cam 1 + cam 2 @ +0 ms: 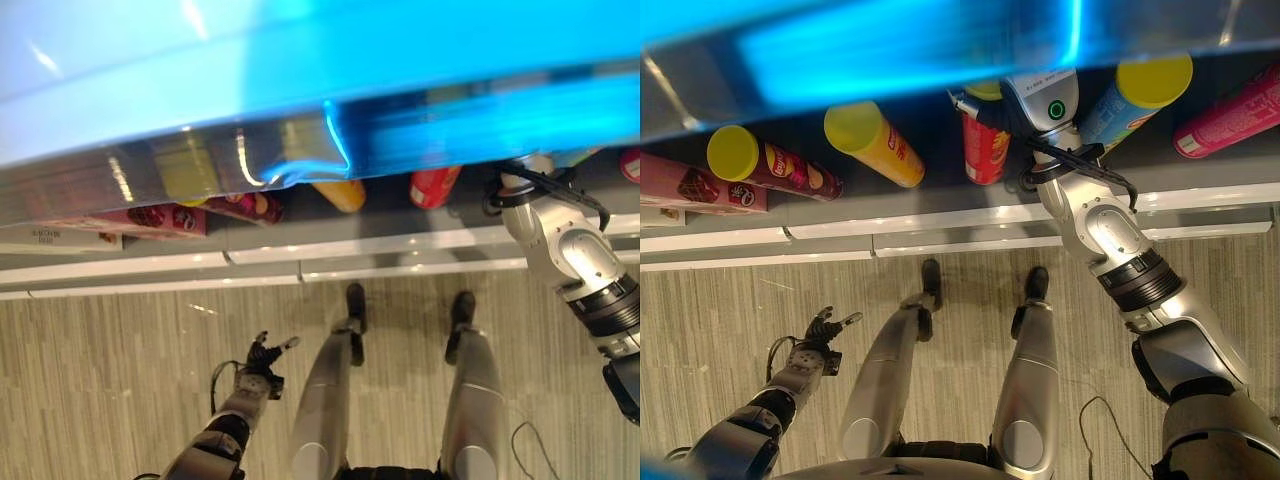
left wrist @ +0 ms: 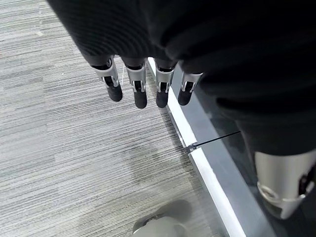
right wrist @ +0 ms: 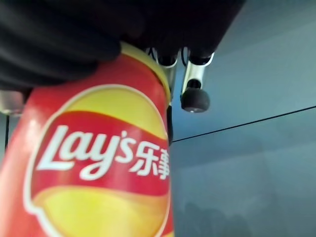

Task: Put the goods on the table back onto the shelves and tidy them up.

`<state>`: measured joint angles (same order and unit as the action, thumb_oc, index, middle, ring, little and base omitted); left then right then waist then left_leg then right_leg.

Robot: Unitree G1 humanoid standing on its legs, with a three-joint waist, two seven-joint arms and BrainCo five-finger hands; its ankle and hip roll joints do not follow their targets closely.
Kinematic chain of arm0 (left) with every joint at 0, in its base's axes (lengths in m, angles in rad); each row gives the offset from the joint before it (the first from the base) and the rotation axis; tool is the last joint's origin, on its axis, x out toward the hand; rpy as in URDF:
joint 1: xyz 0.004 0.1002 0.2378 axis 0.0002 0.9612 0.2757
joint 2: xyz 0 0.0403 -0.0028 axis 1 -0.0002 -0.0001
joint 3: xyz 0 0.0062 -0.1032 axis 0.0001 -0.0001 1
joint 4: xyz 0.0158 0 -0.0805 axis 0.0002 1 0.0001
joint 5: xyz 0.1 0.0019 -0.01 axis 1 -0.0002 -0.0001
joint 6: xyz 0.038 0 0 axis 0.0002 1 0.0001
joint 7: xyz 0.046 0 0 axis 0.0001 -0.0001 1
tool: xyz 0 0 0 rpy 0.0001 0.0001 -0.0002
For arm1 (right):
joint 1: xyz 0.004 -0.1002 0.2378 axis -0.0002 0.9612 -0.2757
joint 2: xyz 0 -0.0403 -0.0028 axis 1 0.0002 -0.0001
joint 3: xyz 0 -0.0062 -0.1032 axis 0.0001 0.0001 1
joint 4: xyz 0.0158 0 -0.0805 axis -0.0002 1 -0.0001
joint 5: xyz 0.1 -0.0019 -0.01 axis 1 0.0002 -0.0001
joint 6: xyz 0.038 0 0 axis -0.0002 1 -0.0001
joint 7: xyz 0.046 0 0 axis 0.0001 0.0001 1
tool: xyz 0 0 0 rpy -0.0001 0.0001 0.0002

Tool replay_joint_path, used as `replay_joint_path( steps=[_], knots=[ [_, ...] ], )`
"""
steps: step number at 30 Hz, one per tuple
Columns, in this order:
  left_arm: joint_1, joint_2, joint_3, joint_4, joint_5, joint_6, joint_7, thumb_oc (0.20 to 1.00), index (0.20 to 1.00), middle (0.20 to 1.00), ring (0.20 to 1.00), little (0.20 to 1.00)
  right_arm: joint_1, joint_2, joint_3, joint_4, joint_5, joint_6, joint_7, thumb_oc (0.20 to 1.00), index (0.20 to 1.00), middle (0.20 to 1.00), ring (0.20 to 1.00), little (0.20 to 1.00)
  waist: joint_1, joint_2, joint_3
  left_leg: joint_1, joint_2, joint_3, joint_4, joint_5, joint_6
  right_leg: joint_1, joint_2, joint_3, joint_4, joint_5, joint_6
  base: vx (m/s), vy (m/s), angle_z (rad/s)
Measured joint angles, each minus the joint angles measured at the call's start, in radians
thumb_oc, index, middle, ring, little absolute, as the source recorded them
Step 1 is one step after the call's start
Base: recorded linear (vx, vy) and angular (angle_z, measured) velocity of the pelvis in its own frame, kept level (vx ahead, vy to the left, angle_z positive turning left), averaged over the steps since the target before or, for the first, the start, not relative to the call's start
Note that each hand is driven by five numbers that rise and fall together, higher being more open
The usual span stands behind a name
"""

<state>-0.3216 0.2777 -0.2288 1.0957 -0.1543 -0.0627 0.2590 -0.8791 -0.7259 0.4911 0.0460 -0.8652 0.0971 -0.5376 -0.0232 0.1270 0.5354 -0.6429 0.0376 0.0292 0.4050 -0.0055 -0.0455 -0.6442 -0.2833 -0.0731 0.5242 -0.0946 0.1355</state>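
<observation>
Where the blue shelf (image 1: 890, 50) spans the far side of the scene, a dark lower shelf (image 1: 1200, 175) beneath it carries the goods, and a grey striped floor (image 1: 730, 300) lies on the near side. Five tall crisp cans stand on that lower shelf, besides two boxes. From the left: a white box and a dark red box (image 1: 690, 185) at the far left, then a maroon can (image 1: 770, 165) with a yellow lid standing upright, then a yellow can (image 1: 875, 140) standing with its lid toward the camera. Next comes the red can (image 1: 985, 145), standing near the middle of the shelf. To the right of it a blue can (image 1: 1130, 95) with a yellow lid stands, and a pink can (image 1: 1230, 115) stands at the far right.

Reaching up from the lower right, the right arm ends in the right hand (image 3: 64, 44), whose dark cover sits over the top of the red can; in the right wrist view the fingers (image 3: 195, 98) curl down beside the can's rim, wrapped round it.

Low on the left, the left hand (image 1: 822, 335) hangs over the floor well apart from the shelf, fingers (image 2: 139, 94) straight and slightly spread, holding nothing. One white baseboard (image 1: 940, 240) runs along the shelf's foot.
</observation>
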Motion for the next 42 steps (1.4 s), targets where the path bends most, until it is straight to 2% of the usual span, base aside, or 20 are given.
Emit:
replay_joint_path(
  steps=[34, 42],
  knots=[
    [-0.013, 0.0, 0.0, 0.001, 0.0, 0.001, 0.01, 1.0, 1.0, 1.0, 1.0, 1.0, -0.008, 0.001, 0.038, 0.0, 0.0, -0.001, 0.003, 0.2, 0.2, 0.2, 0.2, 0.2, -0.002, -0.002, 0.0, -0.019, 0.0, 0.002, 0.01, 0.001, 0.002, -0.016, 0.0, 0.002, 0.003, 0.0, -0.001, 0.0, 0.0, 0.0],
    [-0.036, 0.0, 0.0, 0.003, 0.0, 0.001, 0.011, 1.0, 1.0, 1.0, 1.0, 1.0, -0.091, 0.001, 0.039, 0.0, 0.001, 0.003, 0.003, 0.2, 0.2, 0.2, 0.2, 0.2, -0.001, -0.004, 0.001, -0.02, 0.0, 0.0, 0.01, 0.001, 0.002, -0.016, 0.0, 0.001, 0.003, 0.0, -0.001, 0.0, 0.0, 0.0]
  ],
)
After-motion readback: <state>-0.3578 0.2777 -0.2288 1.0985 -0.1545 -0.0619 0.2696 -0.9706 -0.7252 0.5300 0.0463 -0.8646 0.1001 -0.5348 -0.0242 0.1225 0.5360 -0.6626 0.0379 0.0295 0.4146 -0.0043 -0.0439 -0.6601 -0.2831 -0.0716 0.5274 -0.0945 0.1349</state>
